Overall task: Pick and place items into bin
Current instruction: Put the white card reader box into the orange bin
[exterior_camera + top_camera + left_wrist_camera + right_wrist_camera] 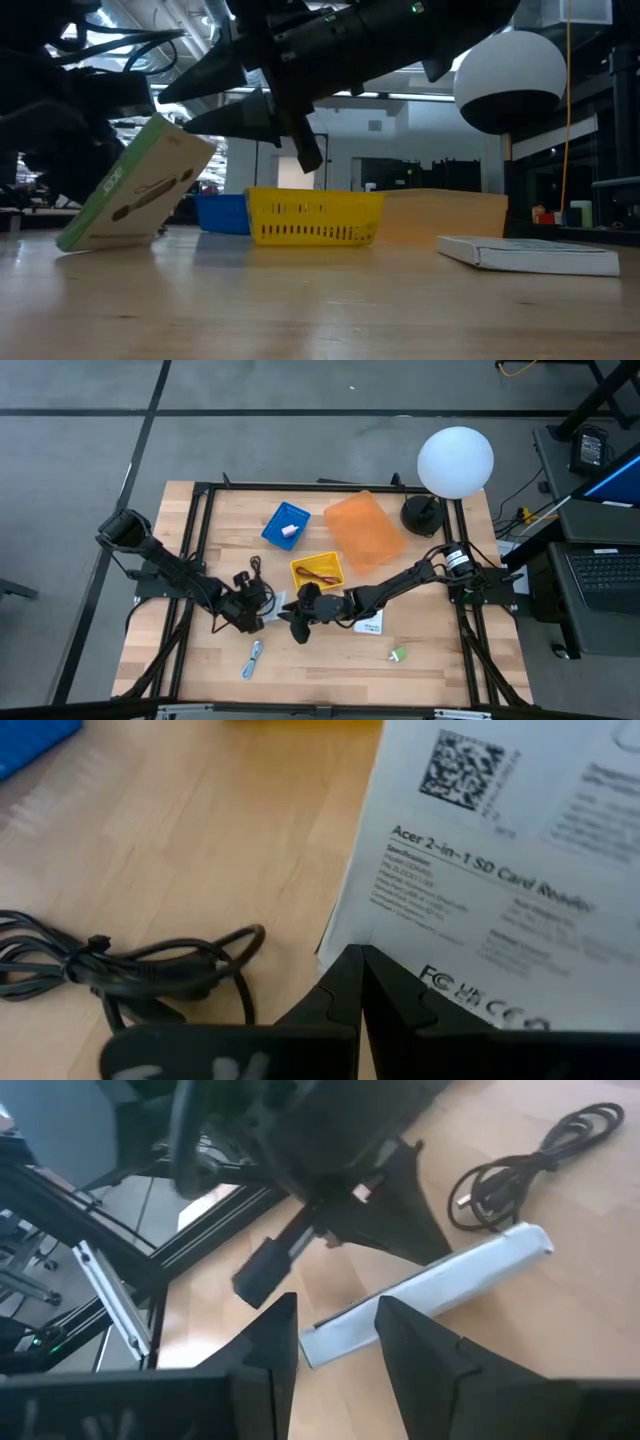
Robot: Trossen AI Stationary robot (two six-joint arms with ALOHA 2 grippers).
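**Tilted packet held by the left arm, right jaws waiting just short of it**

Wooden tabletop under a dim workshop: near its middle a white labelled packet stands propped on one lower edge, leaning with its top toward the yellow bin. In the right wrist view it shows edge-on as a long pale bar, its long axis running slantwise across the gap between that arm's fingers and a little beyond their tips.

The left gripper is the nearer one: its jaws are pressed fully together at the packet's lower edge, pinching or bracing it; I cannot tell which. The right gripper hovers close beside it with jaws partly spread and nothing between them, not yet touching the packet. By my reading, the right arm has to come forward and straddle the thin edge.

Outward lie a black cord beside the packet, a second white packet flat on the boards, the blue bin, and small green and blue-silver pieces nearer the front edge.
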